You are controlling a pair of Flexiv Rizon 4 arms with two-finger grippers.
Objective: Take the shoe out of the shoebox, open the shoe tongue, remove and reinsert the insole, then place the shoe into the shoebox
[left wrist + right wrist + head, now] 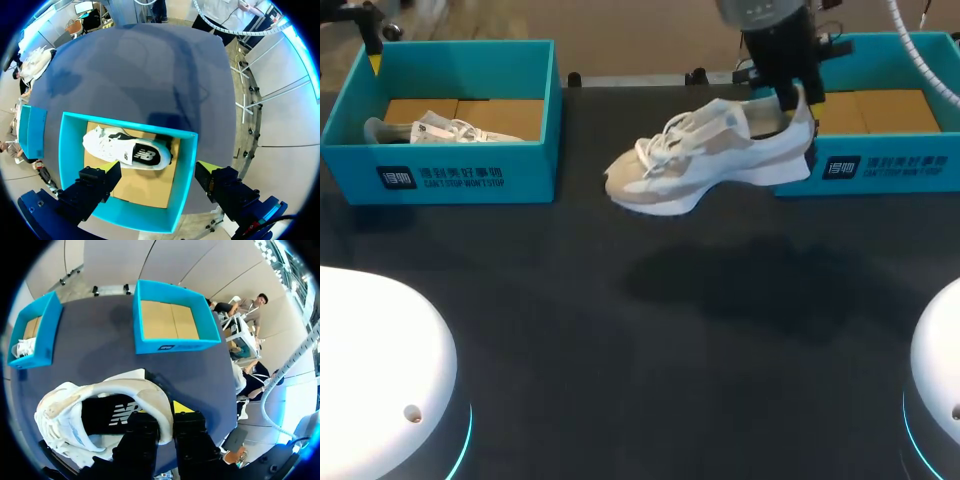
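Shoe [710, 160] hangs heel-pinched in right hand [167, 420]; only left wrist view shows left hand [157, 177] wide.

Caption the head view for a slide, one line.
Right gripper holds the beige shoe by its heel above the table, between the left shoebox and the right shoebox.

head view | you can see only part of the right gripper's [792, 100] fingertips, the rest hidden behind the shoe's [710, 160] heel collar | right shoebox [880, 165] runs off the edge, 1 corner partly behind the heel | 2nd shoe [440, 130] in the left shoebox [450, 175] shows you only its upper | left arm [370, 25] cut at the corner
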